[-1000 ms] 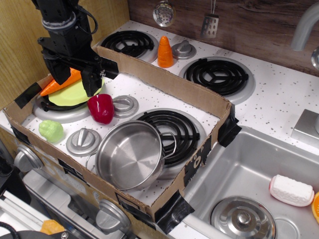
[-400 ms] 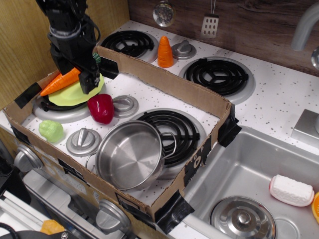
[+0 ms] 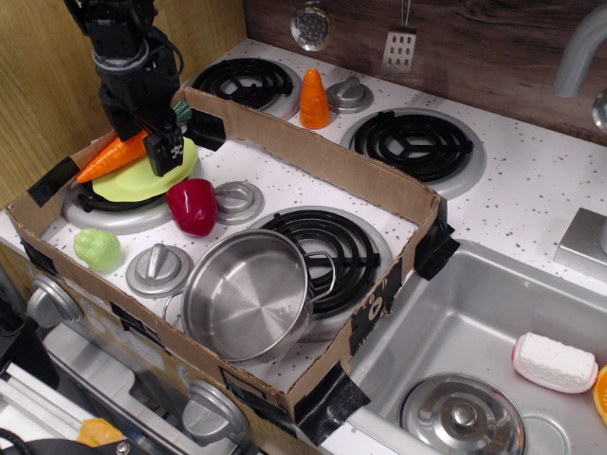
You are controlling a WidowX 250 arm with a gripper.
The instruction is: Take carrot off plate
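The carrot [image 3: 109, 158] is orange with a dark green leafy top [image 3: 182, 112]. It lies across the lime-green plate [image 3: 142, 182], which sits on the front-left burner inside the cardboard box. My black gripper [image 3: 147, 142] comes down from above over the carrot's thick end. Its fingers [image 3: 169, 147] stand one on each side of the carrot, close against it. The carrot's middle is hidden behind the gripper, and it still rests on the plate.
A red pepper [image 3: 193, 206] lies against the plate's right edge, with a silver stove knob beside it. A green toy [image 3: 97, 248], another stove knob and a steel pot [image 3: 248, 294] are in front. A cardboard wall [image 3: 313, 156] runs behind. A short orange cone [image 3: 314, 99] stands beyond it.
The gripper has come down over the carrot's thick end and its fingers have narrowed around it. The carrot and plate have stayed in place.
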